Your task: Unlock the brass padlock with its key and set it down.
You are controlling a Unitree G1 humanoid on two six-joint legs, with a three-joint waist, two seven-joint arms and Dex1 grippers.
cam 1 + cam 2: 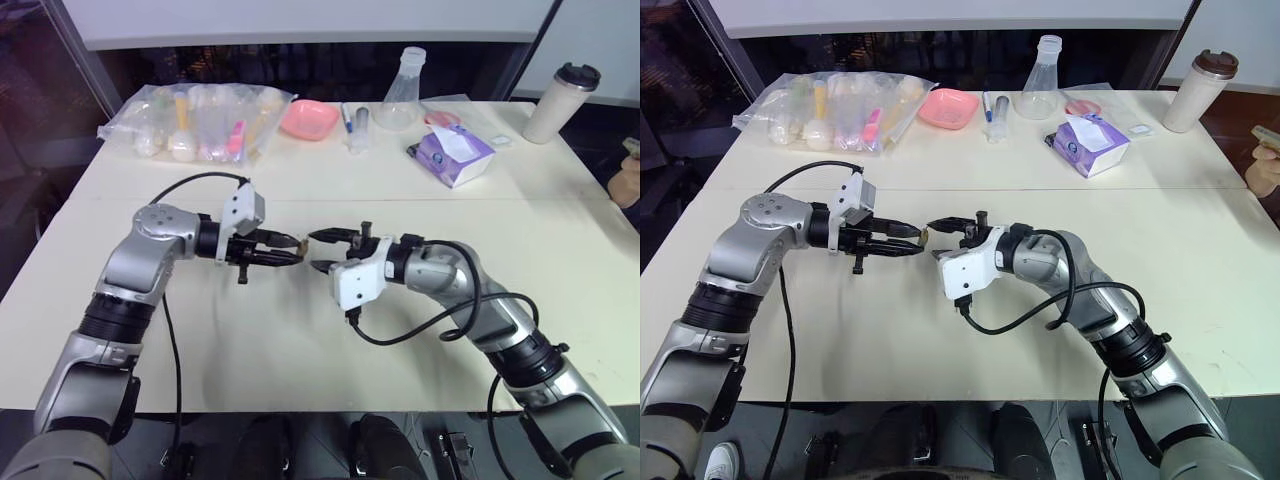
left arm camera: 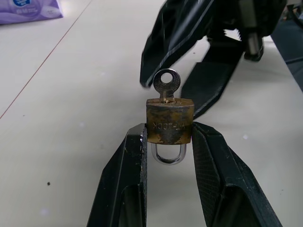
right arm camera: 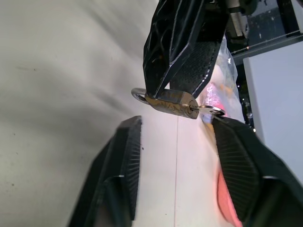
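Observation:
My left gripper (image 2: 169,137) is shut on the brass padlock (image 2: 169,120), pinching its body between both fingers above the table. The silvery shackle hangs toward the wrist and looks closed. The key (image 2: 166,84) sits in the keyhole, its round head sticking out toward my right gripper (image 1: 324,251). In the right wrist view, the padlock (image 3: 173,101) and the key (image 3: 210,110) lie just ahead of the right gripper's (image 3: 177,124) spread fingers. Its jaws stand open, and one fingertip is very close to the key head.
Along the far side of the table (image 1: 300,330) lie a clear plastic bag of items (image 1: 200,125), a pink bowl (image 1: 308,118), a glass flask (image 1: 400,95), a purple tissue pack (image 1: 455,155) and a tumbler (image 1: 560,100). A person's hand (image 1: 628,182) shows at the right edge.

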